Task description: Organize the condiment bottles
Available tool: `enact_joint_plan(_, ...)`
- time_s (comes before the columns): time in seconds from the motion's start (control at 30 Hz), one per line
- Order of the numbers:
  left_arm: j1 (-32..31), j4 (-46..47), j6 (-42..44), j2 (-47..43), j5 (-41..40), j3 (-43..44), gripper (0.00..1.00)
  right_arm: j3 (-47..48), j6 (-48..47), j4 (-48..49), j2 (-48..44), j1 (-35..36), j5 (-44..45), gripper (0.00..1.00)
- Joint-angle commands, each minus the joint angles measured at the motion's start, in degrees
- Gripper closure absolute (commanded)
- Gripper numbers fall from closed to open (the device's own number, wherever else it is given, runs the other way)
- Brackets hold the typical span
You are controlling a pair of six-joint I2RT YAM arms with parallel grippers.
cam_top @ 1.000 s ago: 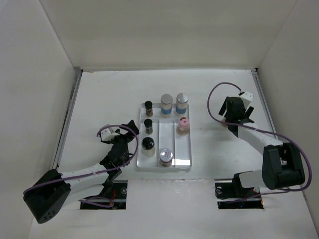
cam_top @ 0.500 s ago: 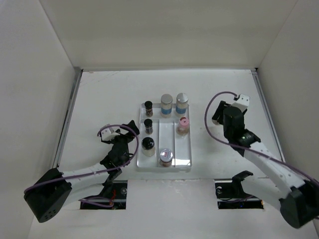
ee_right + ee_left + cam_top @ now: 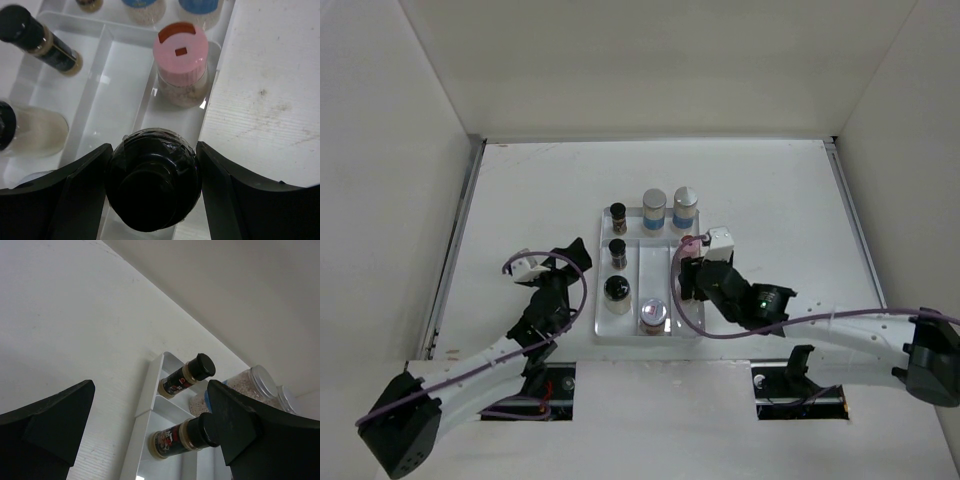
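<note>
nearing completion, it seems: other condiment bottles (image 3: 653, 200) stand in the tray (image 3: 685, 312), right gripper (image 3: 152, 155) clamps a black-capped bottle (image 3: 152, 190) above its right compartment, left gripper (image 3: 150, 390) gapes empty.

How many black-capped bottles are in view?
4: far bottle, middle bottle and near bottle in the tray's left column; fourth bottle in the right gripper over its right column. Others may be hidden.
</note>
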Motion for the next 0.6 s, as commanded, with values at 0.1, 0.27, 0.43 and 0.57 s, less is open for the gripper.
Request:
enact_joint_plan(0.1, 3.0, -11.0, 0.4, -4.8, 4.3, 0.0, 0.00, -0.2, 1.7, 6.4, 2.1, 1.3, 3.4, 0.47)
enact_joint_plan(0.27, 3.9, -13.4, 0.1, -1.0, 5.9, 2.4, 0.00, -3.4, 3.5, 8.6, 4.9, 2.6, 2.7, 0.38)
enact_joint_plan(0.43, 4.3, -16.5, -1.4, 5.6, 7.4, 6.2, 0.00, -5.0, 3.3, 11.4, 7.0, 3.1, 2.7, 0.22)
enact_joint_plan(0.57, 5.1, -24.3, -2.4, 5.3, 7.8, 9.9, 0.00, -4.9, 0.5, 11.0, 3.1, 3.0, 2.9, 0.00)
